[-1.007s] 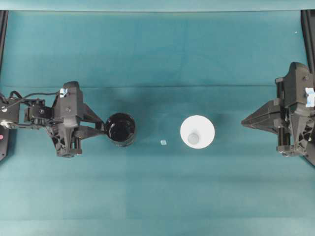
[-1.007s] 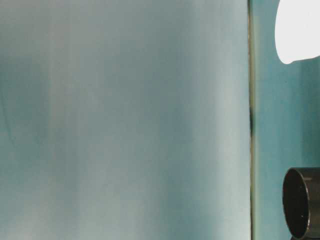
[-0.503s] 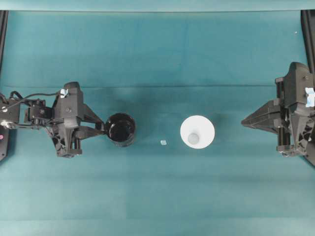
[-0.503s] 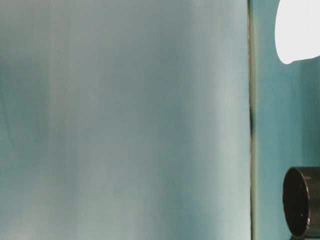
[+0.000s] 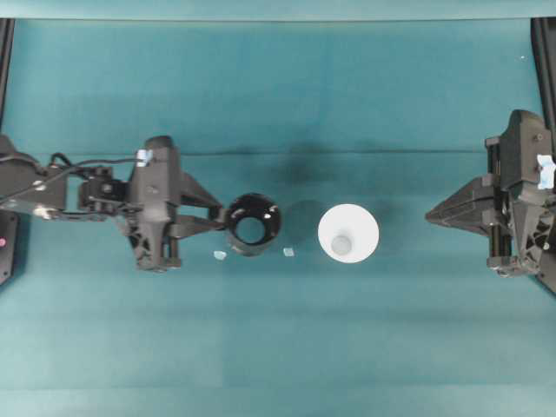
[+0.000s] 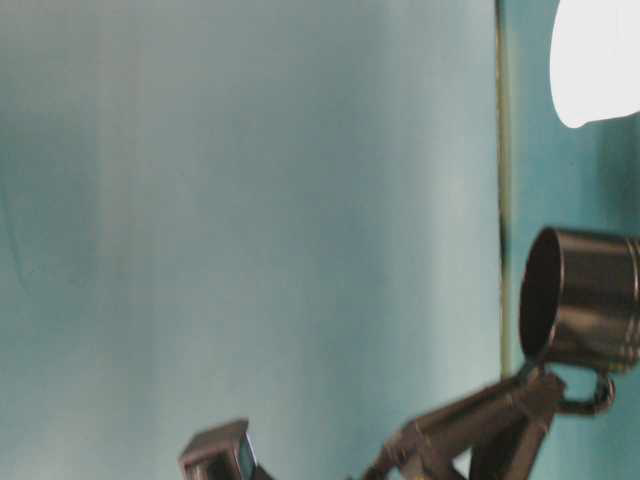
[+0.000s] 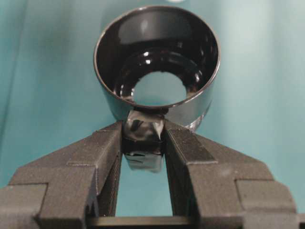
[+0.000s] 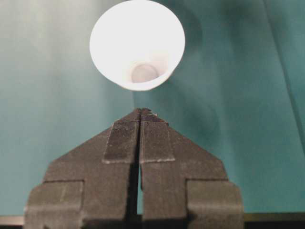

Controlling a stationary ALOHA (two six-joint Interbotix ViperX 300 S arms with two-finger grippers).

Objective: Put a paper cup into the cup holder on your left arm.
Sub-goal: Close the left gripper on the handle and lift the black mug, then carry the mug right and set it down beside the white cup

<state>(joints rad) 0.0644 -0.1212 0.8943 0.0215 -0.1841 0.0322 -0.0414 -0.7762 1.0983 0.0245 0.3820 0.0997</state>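
Teal cloth [image 5: 278,87] covers the table. Left gripper [image 5: 217,228], pinching the cup holder [image 5: 254,224] handle, just lifted it toward the paper cup [image 5: 348,233]. Right gripper [image 5: 432,215] waits, jaws together, empty.

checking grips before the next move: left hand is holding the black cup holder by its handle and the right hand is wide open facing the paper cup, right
Not quite. The right hand is shut, its fingers pressed together and empty, as the right wrist view shows. The rest holds: it faces the paper cup, and the left hand holds the black cup holder by its handle.
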